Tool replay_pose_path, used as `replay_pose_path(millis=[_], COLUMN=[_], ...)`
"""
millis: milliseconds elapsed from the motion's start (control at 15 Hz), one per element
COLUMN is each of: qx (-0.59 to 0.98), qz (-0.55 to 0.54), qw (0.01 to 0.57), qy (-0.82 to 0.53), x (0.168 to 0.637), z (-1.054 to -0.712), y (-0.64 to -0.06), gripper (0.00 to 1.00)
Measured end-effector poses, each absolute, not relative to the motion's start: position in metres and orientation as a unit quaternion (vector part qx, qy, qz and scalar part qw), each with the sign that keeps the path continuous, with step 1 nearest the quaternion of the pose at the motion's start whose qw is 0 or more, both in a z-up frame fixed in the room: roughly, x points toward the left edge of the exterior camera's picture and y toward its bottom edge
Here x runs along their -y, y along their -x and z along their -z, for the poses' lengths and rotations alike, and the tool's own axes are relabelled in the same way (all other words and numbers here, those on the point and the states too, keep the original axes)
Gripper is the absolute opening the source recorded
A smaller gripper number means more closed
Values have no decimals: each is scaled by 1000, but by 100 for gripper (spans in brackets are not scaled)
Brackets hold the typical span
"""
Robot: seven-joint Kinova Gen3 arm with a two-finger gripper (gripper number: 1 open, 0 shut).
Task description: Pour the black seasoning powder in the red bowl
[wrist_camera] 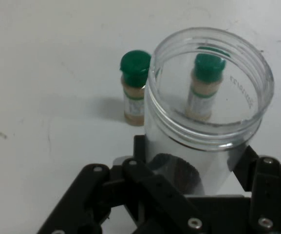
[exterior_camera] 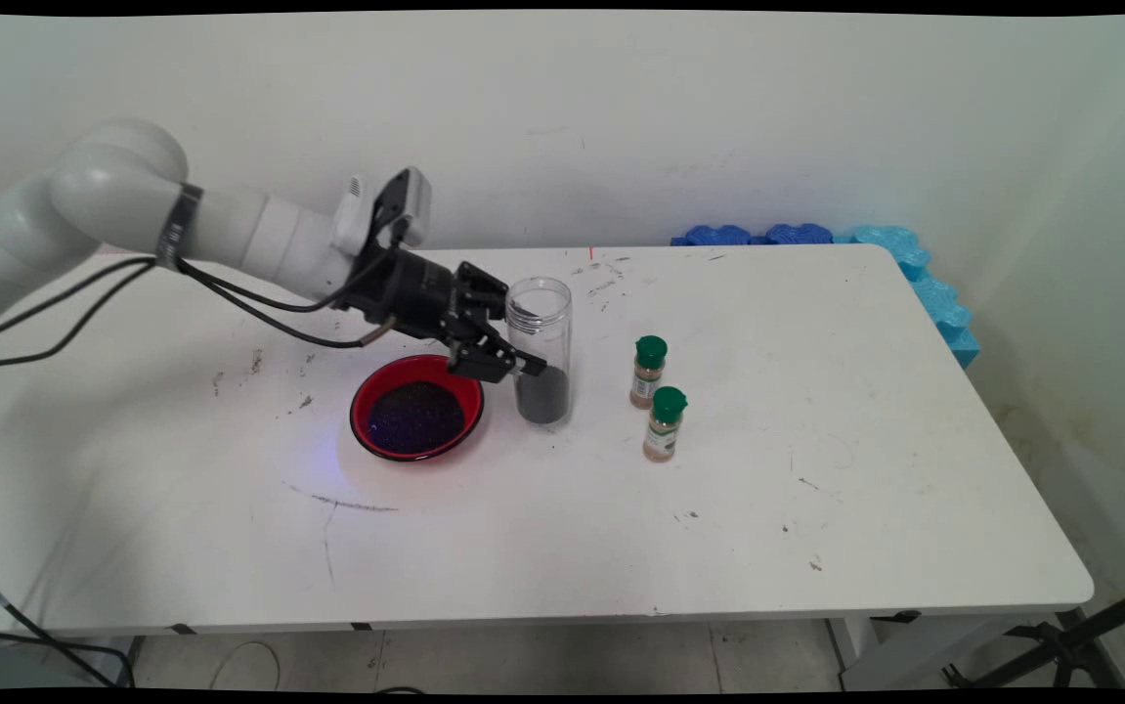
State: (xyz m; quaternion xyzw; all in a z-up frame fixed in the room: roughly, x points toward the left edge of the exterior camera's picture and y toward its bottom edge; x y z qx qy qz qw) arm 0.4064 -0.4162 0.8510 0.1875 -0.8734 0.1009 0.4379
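Near the middle of the white table (exterior_camera: pixel 816 489), toward its far edge, a clear cylindrical plastic jar (exterior_camera: pixel 540 347) stands upright with its threaded mouth open and a layer of dark grains in its bottom. The black gripper (exterior_camera: pixel 513 357) reaches in at a downward slant from the left, its jaws pinching the jar's lower wall on both sides. Just left of the jar sits a round red bowl (exterior_camera: pixel 416 408), glossy, filled with the same dark grainy stuff. To the right, apart from the jar, two small spice bottles (exterior_camera: pixel 649 372) (exterior_camera: pixel 665 423) with green flip caps and tan contents stand close together. Scalloped blue foam pieces (exterior_camera: pixel 914 259) line the table's far right corner.
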Motion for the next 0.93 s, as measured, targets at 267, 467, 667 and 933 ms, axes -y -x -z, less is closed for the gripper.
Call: replay_pose_path(millis=[267,467,667,933], qx=[881,885,889,894], qz=[-113,-123,-130,-124], qw=[430,425,418,408], qy=[-160,-143,-135,-137], x=[406,398,389,378], z=[-875,-896,-916,-930], y=[-414,-421,-433,-447], gripper=[0,0,0,0])
